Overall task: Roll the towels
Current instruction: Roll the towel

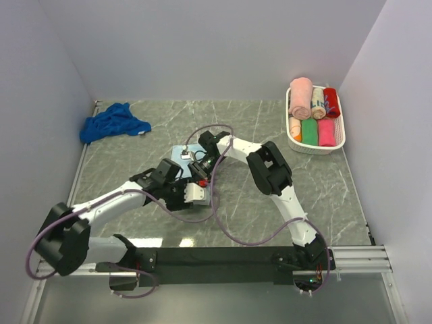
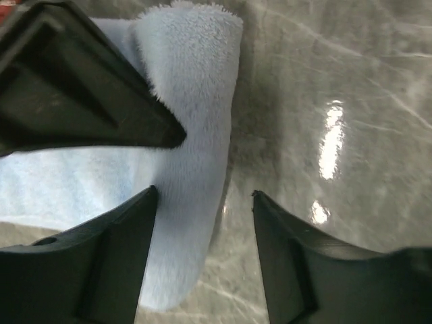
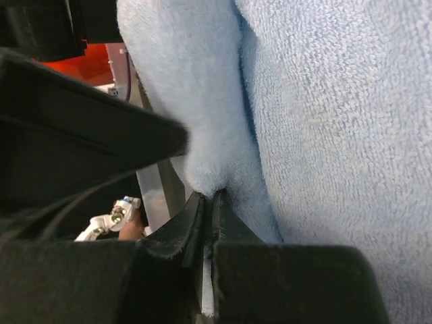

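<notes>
The pale sky blue towel (image 1: 177,154) lies mid-table, mostly hidden under both grippers. In the left wrist view its folded edge (image 2: 196,88) runs between the fingers of my left gripper (image 2: 202,196), which stands open, the fold next to the left finger. My right gripper (image 3: 208,196) is shut on a raised fold of the same towel (image 3: 324,135). From above the left gripper (image 1: 187,174) and right gripper (image 1: 196,158) meet over it. The deep royal blue towel (image 1: 111,121) lies crumpled at the back left, far from both grippers.
A white basket (image 1: 316,145) at the back right holds several rolled towels in pink, green and red. Grey walls close in the left, back and right sides. Purple cables loop beside the arms over the marble tabletop (image 1: 324,189).
</notes>
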You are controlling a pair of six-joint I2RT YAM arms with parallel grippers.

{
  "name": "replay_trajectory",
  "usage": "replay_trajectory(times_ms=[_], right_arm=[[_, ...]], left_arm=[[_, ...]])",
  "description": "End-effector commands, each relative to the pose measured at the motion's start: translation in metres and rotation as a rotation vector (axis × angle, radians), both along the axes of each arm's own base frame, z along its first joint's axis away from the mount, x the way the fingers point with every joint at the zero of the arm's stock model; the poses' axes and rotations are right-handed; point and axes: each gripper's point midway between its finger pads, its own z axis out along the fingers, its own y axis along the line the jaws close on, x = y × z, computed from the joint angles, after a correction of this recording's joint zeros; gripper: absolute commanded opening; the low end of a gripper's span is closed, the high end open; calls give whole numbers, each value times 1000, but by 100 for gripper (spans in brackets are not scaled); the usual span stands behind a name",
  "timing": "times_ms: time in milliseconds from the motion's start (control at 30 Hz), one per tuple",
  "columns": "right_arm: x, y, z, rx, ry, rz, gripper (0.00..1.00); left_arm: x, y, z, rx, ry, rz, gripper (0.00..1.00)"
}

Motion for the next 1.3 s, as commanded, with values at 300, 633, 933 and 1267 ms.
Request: replay_trajectory(times_ms=[300,633,933,1267], right_arm=[[35,-33,-6,-91,-182,-103,30],[117,-105,95,-32,-560,-427,47],[89,-141,145,-8,-1003,-417,40],[32,-45,97,1,-1232,-28,73]], left_arm=[[-43,26,-69,218,310,37,5],[-34,7,-24,112,778,98,1],[36,10,-36,63,1033,181,6],[80,11,-63,82,995,222,13]])
